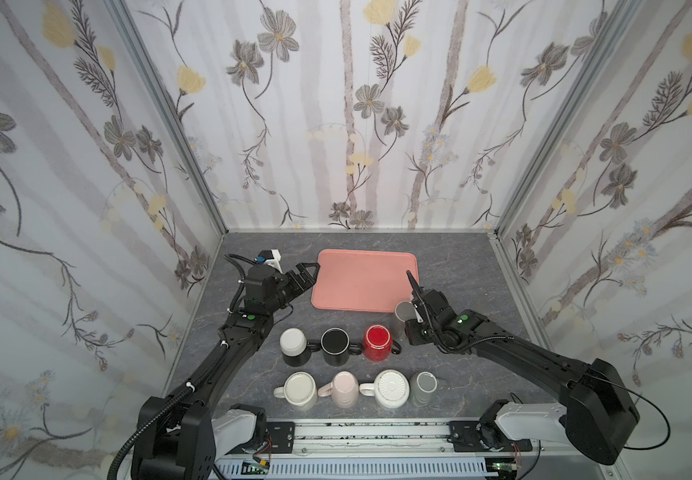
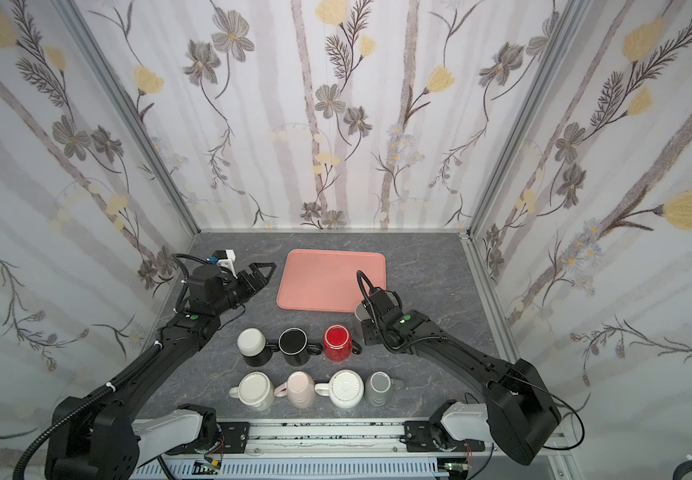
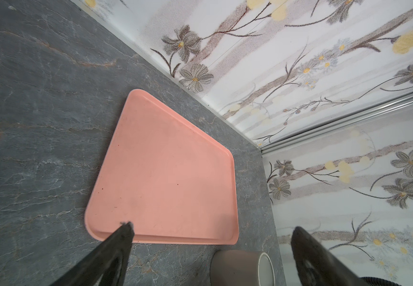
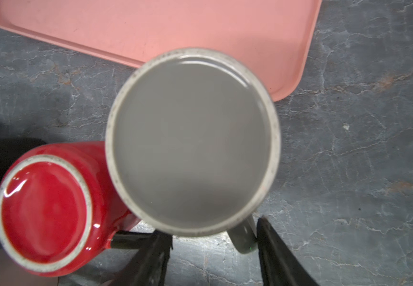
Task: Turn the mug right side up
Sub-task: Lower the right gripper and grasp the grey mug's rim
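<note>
grey mug (image 4: 193, 141), base up on the desk (image 1: 460, 270) at the pink tray's (image 1: 360, 266) near right corner. left tool (image 3: 212, 226) gaping wide beside the tray's left edge, holding nothing. right tool (image 4: 214, 226) parted either side of the mug's handle (image 4: 243, 235), shown only from the right wrist, hidden behind the arm in both top views. eight mugs there, one tray.

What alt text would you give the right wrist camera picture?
A grey mug, upside down, fills the middle, its handle between the open jaws of the right gripper. A red mug, also upside down, stands beside it; a pink tray lies beyond on the grey table.
</note>
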Robot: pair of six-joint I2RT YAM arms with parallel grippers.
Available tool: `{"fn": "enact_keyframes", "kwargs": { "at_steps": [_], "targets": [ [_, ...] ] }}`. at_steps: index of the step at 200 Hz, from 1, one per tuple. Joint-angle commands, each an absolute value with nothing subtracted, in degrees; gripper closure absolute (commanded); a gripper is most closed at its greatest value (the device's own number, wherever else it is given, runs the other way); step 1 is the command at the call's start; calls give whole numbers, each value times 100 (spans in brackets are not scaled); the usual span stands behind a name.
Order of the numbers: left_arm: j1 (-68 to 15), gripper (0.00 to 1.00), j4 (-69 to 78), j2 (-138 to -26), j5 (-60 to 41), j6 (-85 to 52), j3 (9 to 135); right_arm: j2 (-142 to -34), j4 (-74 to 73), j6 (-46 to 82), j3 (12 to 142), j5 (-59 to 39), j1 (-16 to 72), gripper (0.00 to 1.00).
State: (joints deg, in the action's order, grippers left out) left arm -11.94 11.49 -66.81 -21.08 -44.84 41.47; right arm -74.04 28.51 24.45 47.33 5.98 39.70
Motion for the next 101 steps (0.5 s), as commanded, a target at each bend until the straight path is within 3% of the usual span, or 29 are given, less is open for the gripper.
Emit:
{"fn": "enact_keyframes", "kwargs": {
  "at_steps": [1,41,101],
  "targets": [
    [-1197,0,1238,-6682,-2126,-4467,4167,-7347,2898,2364,4720,954,3982,47],
    [-1209,0,1239,-6691,-2129,-4500,4173,-7599,2724,2299,4757,1035,3978,53],
    [-1230,0,1108,-6619,-2090,-4482,4180,-7869,2436,2198,4735,1165,3975,71]
  ]
}}
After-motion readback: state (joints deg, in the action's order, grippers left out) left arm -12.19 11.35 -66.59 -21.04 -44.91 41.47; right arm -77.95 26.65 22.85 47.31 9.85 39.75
